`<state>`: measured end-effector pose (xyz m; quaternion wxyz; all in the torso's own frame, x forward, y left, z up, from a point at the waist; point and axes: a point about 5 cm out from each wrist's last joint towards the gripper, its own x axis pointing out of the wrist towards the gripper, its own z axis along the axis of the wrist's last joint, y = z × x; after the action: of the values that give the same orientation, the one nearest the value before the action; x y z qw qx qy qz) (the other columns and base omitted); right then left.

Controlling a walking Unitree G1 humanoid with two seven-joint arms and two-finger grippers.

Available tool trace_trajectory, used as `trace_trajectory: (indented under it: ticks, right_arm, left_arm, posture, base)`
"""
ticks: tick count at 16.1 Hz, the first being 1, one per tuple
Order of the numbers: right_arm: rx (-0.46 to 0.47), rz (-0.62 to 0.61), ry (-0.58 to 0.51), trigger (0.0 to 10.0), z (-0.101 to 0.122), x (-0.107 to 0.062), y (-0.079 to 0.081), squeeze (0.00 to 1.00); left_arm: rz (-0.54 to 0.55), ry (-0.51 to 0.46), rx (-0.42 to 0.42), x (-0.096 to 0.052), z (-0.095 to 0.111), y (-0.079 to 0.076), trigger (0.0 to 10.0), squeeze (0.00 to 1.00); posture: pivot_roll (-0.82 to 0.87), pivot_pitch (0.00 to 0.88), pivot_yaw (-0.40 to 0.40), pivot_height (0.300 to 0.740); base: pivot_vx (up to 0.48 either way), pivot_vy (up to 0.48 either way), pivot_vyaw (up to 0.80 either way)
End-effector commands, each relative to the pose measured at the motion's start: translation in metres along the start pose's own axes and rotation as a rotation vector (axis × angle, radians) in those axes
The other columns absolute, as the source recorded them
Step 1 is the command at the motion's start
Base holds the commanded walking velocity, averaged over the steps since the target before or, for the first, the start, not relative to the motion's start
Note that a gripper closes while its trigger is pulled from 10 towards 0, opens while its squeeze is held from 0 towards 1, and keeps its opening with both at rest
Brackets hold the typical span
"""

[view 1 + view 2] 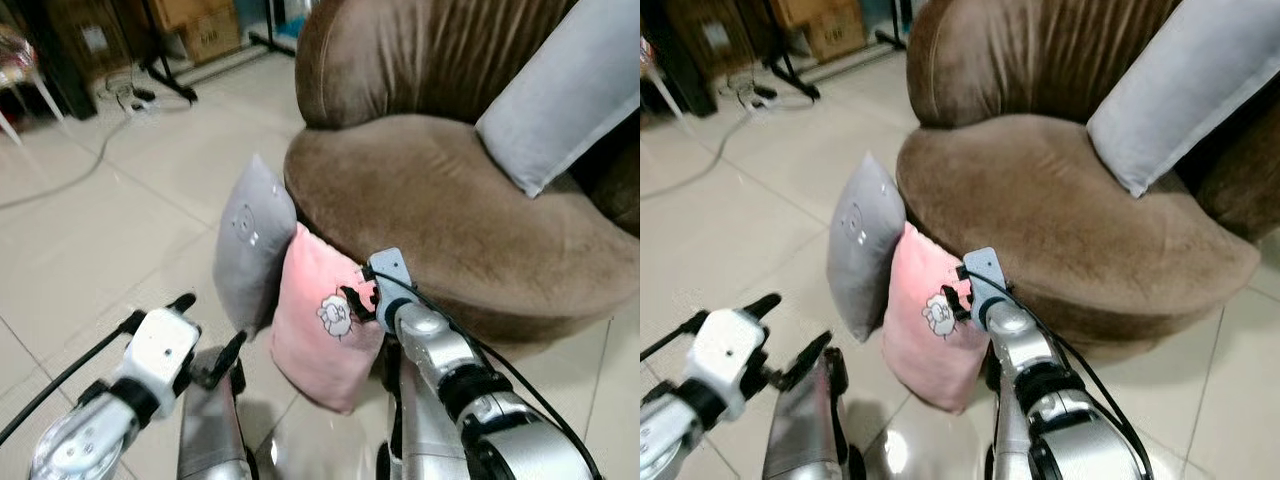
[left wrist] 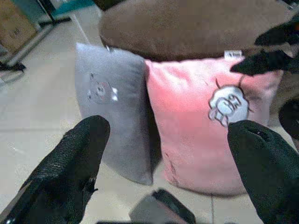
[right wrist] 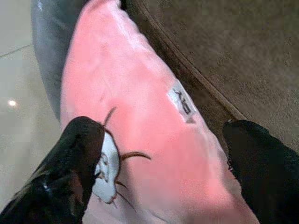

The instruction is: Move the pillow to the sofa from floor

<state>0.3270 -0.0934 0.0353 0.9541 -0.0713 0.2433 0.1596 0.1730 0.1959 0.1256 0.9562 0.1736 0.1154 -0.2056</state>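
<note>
Pink pillow (image 1: pixel 322 330) leans against sofa (image 1: pixel 450 215); right gripper (image 3: pixel 163 158) spread wide astride its top edge, left gripper (image 2: pixel 168 158) spread, short of it.

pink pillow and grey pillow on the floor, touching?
Touching. Left wrist view: pink pillow leans against grey pillow, edges together near the top with a gap below.

A home living room: a round brown sofa (image 1: pixel 450 210) just beyond the right gripper (image 1: pixel 358 300), pale tiled floor (image 1: pixel 110 230) around, cardboard boxes (image 1: pixel 205 30) well beyond.
</note>
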Motion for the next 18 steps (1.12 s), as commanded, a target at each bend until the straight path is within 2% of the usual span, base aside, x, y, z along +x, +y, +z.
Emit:
trace_trajectory:
  ticks: [1, 2, 3, 4, 6, 8, 9, 10, 11, 15, 18]
  right_arm:
    - [-0.018, -0.036, 0.000, 10.0, 0.000, 0.001, -0.002, 1.00]
    - [-0.016, -0.048, -0.004, 10.0, 0.001, 0.001, -0.002, 1.00]
    - [-0.002, -0.075, -0.010, 10.0, 0.002, 0.003, -0.004, 0.00]
    - [0.008, -0.089, -0.005, 10.0, 0.002, 0.003, -0.004, 0.00]
    - [-0.017, -0.085, 0.052, 10.0, -0.003, 0.005, 0.002, 0.00]
    - [-0.002, -0.068, 0.070, 10.0, -0.005, 0.005, 0.006, 0.00]
    - [0.013, -0.068, 0.081, 3.8, -0.007, 0.006, 0.010, 0.00]
    - [0.012, -0.068, 0.083, 3.8, -0.007, 0.006, 0.011, 0.00]
    - [0.010, -0.069, 0.082, 0.2, -0.007, 0.006, 0.013, 0.00]
    - [0.023, -0.050, 0.068, 0.0, -0.005, 0.007, 0.022, 0.00]
    - [0.028, -0.051, 0.063, 0.0, -0.004, 0.008, 0.023, 0.00]
  left_arm:
    - [-0.002, 0.006, 0.005, -0.011, 0.005, -0.001, 10.0, 0.00]
    - [0.000, 0.009, 0.004, -0.016, 0.007, -0.001, 10.0, 0.00]
    - [0.007, 0.021, 0.007, -0.025, 0.009, 0.000, 10.0, 0.00]
    - [0.014, 0.033, 0.010, -0.030, 0.009, 0.001, 10.0, 0.00]
    - [0.012, 0.073, 0.009, -0.050, 0.013, 0.000, 10.0, 0.00]
    - [-0.004, 0.087, 0.004, -0.055, 0.014, -0.002, 10.0, 0.00]
    - [-0.034, 0.097, -0.006, -0.059, 0.014, -0.002, 10.0, 0.00]
    - [-0.043, 0.099, -0.009, -0.059, 0.014, -0.003, 10.0, 0.00]
    - [-0.063, 0.110, -0.009, -0.061, 0.014, -0.003, 10.0, 0.00]
    - [-0.070, 0.126, -0.010, -0.066, 0.015, -0.001, 10.0, 0.00]
    - [-0.083, 0.123, -0.013, -0.065, 0.018, -0.002, 10.0, 0.00]
  posture:
    - [-0.02, 0.175, -0.012, 0.477]
    - [-0.01, 0.176, -0.016, 0.477]
    - [0.01, 0.177, -0.018, 0.477]
    - [0.02, 0.182, -0.020, 0.477]
    - [0.05, 0.205, -0.016, 0.477]
    - [0.05, 0.211, -0.015, 0.477]
    - [0.06, 0.218, -0.009, 0.477]
    - [0.06, 0.219, -0.008, 0.477]
    - [0.06, 0.219, -0.007, 0.477]
    - [0.06, 0.212, -0.001, 0.477]
    - [0.06, 0.211, 0.000, 0.477]
  base:
    - [0.000, 0.000, 0.00]
    - [0.000, 0.000, 0.00]
    - [0.000, 0.000, 0.00]
    - [0.000, 0.000, 0.00]
    - [0.000, 0.000, 0.00]
    - [0.000, 0.000, 0.00]
    - [0.000, 0.000, 0.00]
    - [0.000, 0.000, 0.00]
    - [0.000, 0.000, 0.00]
    - [0.000, 0.000, 0.00]
    - [0.000, 0.000, 0.00]
